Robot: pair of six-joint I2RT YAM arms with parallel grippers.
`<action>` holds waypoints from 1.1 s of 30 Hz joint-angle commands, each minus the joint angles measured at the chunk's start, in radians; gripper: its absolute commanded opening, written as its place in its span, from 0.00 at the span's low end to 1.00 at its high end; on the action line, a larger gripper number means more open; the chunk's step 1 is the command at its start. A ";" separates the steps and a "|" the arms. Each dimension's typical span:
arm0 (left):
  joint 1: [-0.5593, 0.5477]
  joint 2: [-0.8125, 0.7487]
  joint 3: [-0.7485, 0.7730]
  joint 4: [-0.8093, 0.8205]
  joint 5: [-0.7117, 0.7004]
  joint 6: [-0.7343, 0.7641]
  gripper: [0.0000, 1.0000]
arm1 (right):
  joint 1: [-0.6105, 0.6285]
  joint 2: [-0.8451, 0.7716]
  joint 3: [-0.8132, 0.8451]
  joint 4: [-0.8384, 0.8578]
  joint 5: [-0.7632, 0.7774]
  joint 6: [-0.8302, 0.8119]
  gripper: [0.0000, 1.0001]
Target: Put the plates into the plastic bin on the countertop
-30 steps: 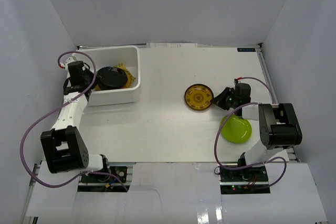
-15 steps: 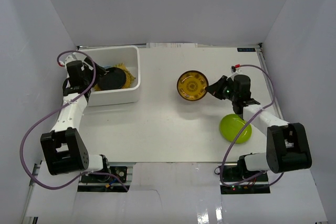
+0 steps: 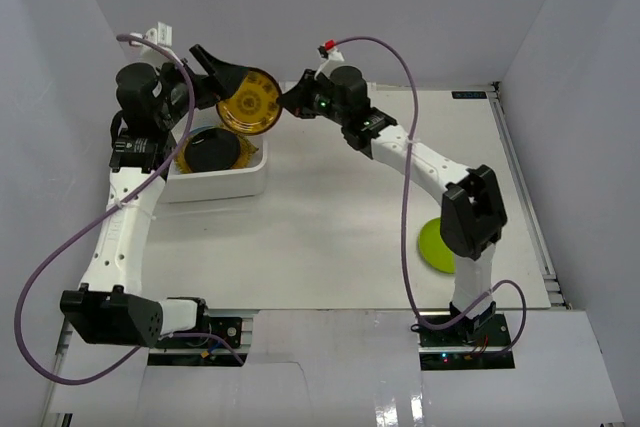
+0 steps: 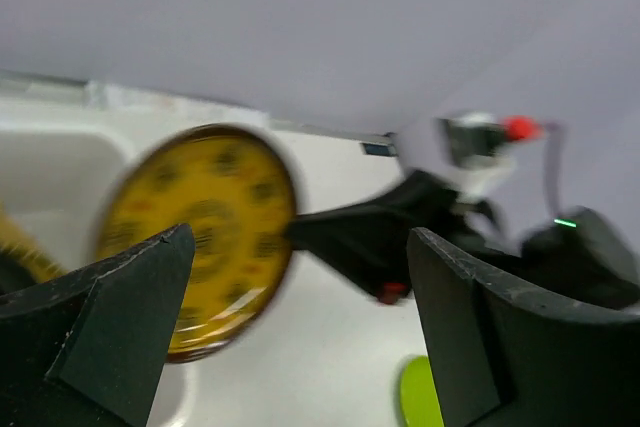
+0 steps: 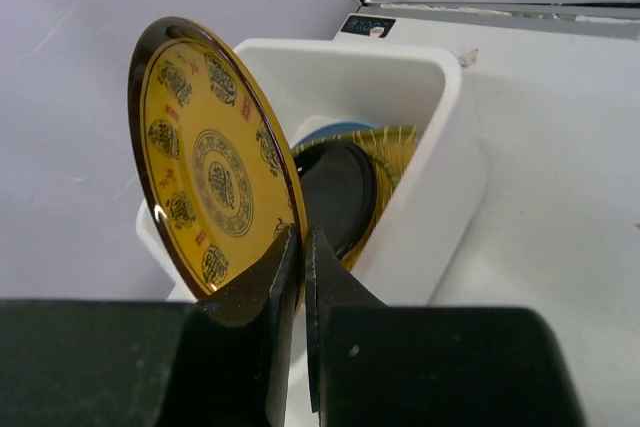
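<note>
Pinching the rim of the gold plate (image 5: 205,177), the right gripper (image 5: 303,247) is shut on it, and the plate is held on edge just above the jaws. Beyond them the bin (image 5: 440,147) is seen, a black plate (image 5: 340,192) inside. The left gripper (image 4: 298,247) is spread wide, with the gold plate framed beyond its jaws.

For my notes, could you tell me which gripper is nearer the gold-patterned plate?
Right. The right gripper is shut on the gold-patterned plate's rim; the left gripper hangs open close beside it.
</note>
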 commanded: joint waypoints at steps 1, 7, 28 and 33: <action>-0.059 -0.033 0.167 -0.052 0.062 0.053 0.98 | 0.053 0.161 0.211 -0.099 0.062 -0.037 0.08; -0.110 -0.028 0.197 -0.053 0.164 0.043 0.98 | 0.144 0.447 0.610 -0.207 0.117 -0.112 0.08; -0.117 -0.134 0.057 -0.046 0.041 0.015 0.98 | 0.261 0.367 0.514 -0.110 0.267 -0.254 0.56; -0.117 -0.111 0.045 -0.044 0.085 -0.032 0.98 | 0.239 0.065 0.140 -0.031 0.293 -0.264 0.54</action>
